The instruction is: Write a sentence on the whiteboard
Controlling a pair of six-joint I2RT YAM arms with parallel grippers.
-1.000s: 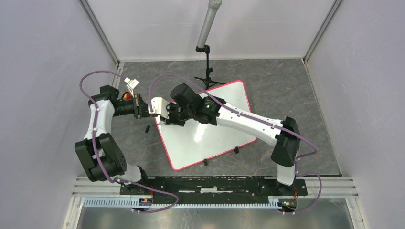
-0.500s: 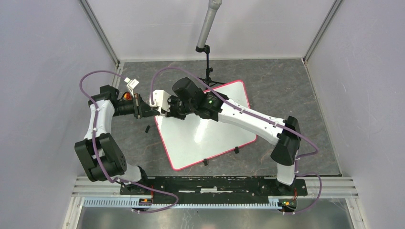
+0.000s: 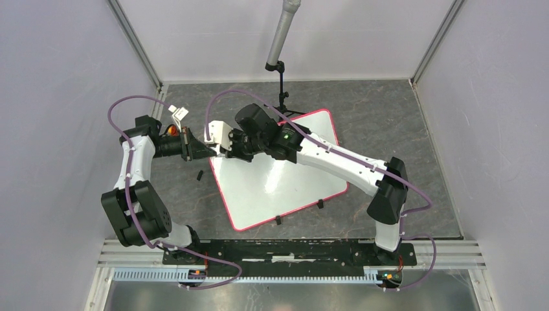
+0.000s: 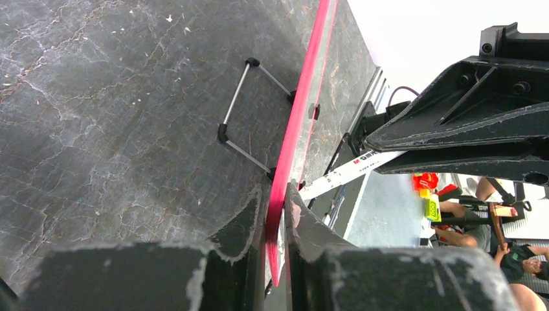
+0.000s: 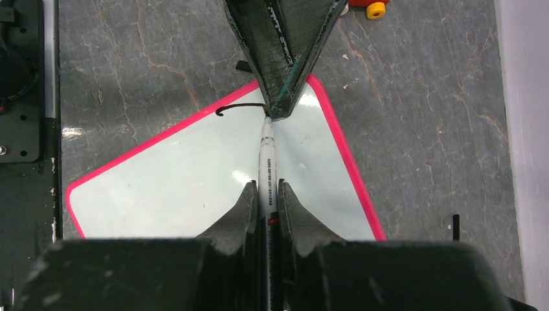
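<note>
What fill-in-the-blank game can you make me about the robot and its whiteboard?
1. The right gripper is shut on a ____.
2. The left gripper pinches the ____ by its pink rim.
3. The stroke near the board's corner is ____ in colour.
Missing words: marker; whiteboard; black.

We see a dark grey, marble-veined desk [image 3: 388, 116]. The whiteboard [image 3: 278, 184] rests on it, turned at an angle, with two small black clips [image 3: 320, 205] at its near edge. A small black piece [image 3: 199, 175] lies just left of the board. A black tripod [image 3: 283, 103] stands at its far edge.
</note>
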